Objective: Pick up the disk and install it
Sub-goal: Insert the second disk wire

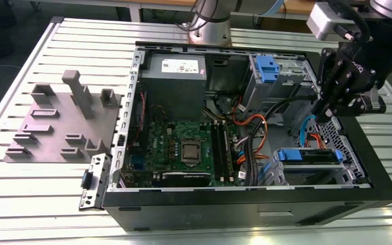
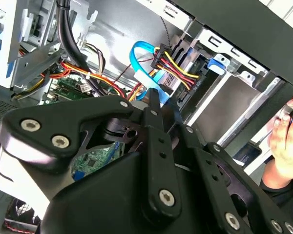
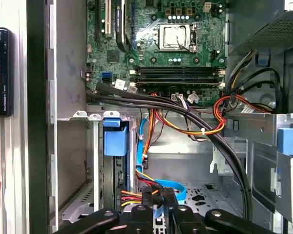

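Observation:
The disk [image 1: 308, 155] sits in the lower drive bay at the exterior view's right of the open computer case [image 1: 250, 204], its blue carrier frame facing the motherboard. In both wrist views its blue carrier [image 3: 115, 139] [image 2: 216, 63] shows seated in the metal bay. My gripper [image 1: 326, 113] hangs inside the case just above and behind the bay, apart from the disk. Its fingers [image 3: 157, 197] [image 2: 154, 100] are slightly open with nothing in them, close to a blue ribbon cable [image 3: 173, 192] and a bundle of red, yellow and black wires [image 2: 178, 68].
The motherboard [image 1: 182, 148] covers part of the case floor, with thick black cables [image 3: 185, 109] running across it. An upper drive cage with a blue latch [image 1: 267, 69] stands at the back. A grey fixture block [image 1: 59, 127] lies on the slatted table. A person's hand [image 2: 288, 131] is beside the case.

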Robot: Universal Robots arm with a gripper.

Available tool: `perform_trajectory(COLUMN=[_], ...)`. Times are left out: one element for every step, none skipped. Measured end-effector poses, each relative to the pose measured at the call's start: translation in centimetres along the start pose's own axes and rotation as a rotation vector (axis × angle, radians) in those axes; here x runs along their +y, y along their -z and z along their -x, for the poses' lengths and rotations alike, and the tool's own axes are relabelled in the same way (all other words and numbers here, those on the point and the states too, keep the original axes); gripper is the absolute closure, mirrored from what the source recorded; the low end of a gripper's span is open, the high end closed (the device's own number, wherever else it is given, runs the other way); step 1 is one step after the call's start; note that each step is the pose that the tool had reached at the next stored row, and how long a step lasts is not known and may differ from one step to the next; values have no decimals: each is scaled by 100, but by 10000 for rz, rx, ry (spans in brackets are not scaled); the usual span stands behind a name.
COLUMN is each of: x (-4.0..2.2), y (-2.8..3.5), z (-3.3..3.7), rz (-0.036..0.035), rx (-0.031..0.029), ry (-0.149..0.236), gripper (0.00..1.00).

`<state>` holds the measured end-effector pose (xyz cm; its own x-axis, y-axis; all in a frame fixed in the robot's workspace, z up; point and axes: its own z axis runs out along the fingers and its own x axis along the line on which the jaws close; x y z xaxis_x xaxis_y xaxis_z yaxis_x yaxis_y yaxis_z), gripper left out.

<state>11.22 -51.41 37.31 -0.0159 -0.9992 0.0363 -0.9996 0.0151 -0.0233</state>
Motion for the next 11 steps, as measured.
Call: perform_trajectory(x=[0, 0, -1, -2, -2, -3, -2, -2, -2, -2, -2], y=[-19, -37, -53, -64, -72, -76, -79, -82, -84, -86, -88], z=[1, 2, 2, 3, 3, 3, 3, 3, 3, 3, 3], rz=[0, 0, 0, 0, -1, -1, 0, -1, 0, 0, 0], rx=[8, 14, 15, 17, 17, 19, 19, 18, 17, 16, 13], ry=[-2, -2, -5, -5, -6, -7, -7, -7, -7, -7, -7], gripper=[76, 76, 76, 76, 78, 78, 84, 84, 84, 84, 84])
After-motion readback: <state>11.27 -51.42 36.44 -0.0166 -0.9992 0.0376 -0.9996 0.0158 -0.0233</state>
